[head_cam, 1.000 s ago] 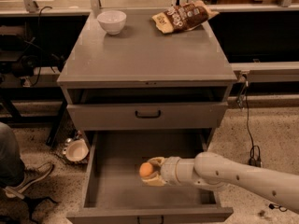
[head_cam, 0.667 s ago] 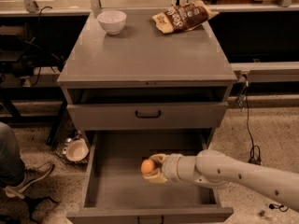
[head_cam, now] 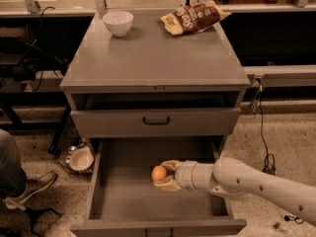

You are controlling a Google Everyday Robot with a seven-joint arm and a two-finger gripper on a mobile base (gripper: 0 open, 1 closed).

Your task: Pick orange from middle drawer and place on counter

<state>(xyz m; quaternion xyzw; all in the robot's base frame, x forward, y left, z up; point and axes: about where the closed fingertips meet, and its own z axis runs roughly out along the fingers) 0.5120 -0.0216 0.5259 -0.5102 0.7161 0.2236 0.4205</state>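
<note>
The orange (head_cam: 158, 173) is held pinched by the end effector (head_cam: 161, 175) inside the open middle drawer (head_cam: 123, 197) — apparently just above its floor — below the table (head_cam: 153, 58), where a white bowl (head_cam: 118, 22) and snack bag (head_cam: 192, 17) are set.

High front view, downward — hand (head_cam: 161, 175) in drawer (head_cam: 128, 199)

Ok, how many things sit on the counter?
2: a white bowl at the back left and a snack bag at the back right. The gripper is in the middle drawer, closed on the orange.
</note>
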